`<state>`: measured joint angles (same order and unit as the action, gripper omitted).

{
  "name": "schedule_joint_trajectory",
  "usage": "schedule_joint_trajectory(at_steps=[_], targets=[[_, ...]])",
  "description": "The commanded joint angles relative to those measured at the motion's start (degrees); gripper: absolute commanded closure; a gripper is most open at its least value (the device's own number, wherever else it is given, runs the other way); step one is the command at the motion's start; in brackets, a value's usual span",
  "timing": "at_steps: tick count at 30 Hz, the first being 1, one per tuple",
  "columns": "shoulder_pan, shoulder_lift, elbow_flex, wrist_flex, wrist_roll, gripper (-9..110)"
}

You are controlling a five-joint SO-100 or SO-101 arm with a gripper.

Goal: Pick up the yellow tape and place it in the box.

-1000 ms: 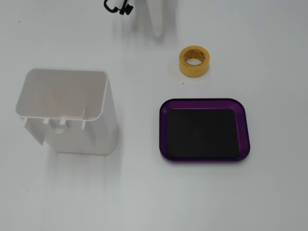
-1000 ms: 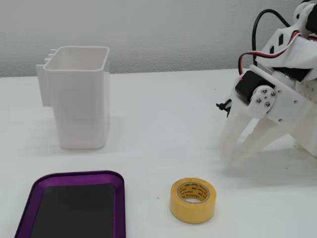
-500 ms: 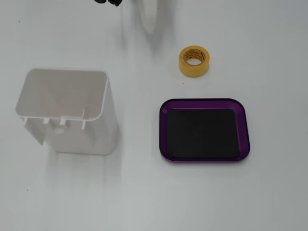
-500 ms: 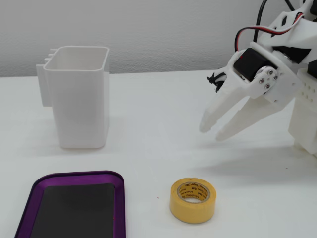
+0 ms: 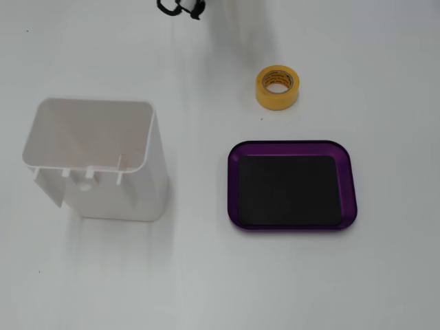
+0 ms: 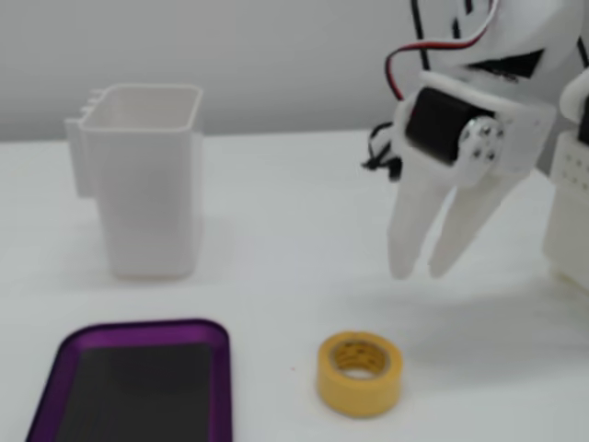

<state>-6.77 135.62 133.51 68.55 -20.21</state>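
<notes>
The yellow tape (image 5: 278, 87) lies flat on the white table, just beyond the far edge of the purple box (image 5: 292, 152). In the other fixed view the tape (image 6: 360, 374) lies to the right of the box (image 6: 138, 333). The box has nothing on its black floor. My white gripper (image 6: 421, 272) hangs tips-down above the table, behind the tape and a little to its right, clear of it. Its two fingers are a small gap apart and hold nothing. In a fixed view only a black part of the arm (image 5: 182, 8) shows at the top edge.
A tall white plastic bin (image 5: 96, 158) stands left of the box; it also shows at the back left (image 6: 147, 184). The arm's white base (image 6: 571, 221) stands at the right edge. Bare white table lies around them.
</notes>
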Motion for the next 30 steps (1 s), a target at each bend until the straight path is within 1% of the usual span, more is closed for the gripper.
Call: schedule_joint_trajectory(at_steps=[1,5,10,16,22,30], targets=[[-3.25,-10.63,-8.61,-0.09,2.55,91],[-4.83,-19.16,-14.68,-0.09,4.13,91],[-4.83,-24.96,-16.52,-0.88,4.13,92],[-5.8,-25.93,-16.52,-2.99,4.22,92],[-9.14,-26.02,-16.61,-3.25,4.22,92],[-10.2,-26.19,-15.73,-9.49,4.22,92]])
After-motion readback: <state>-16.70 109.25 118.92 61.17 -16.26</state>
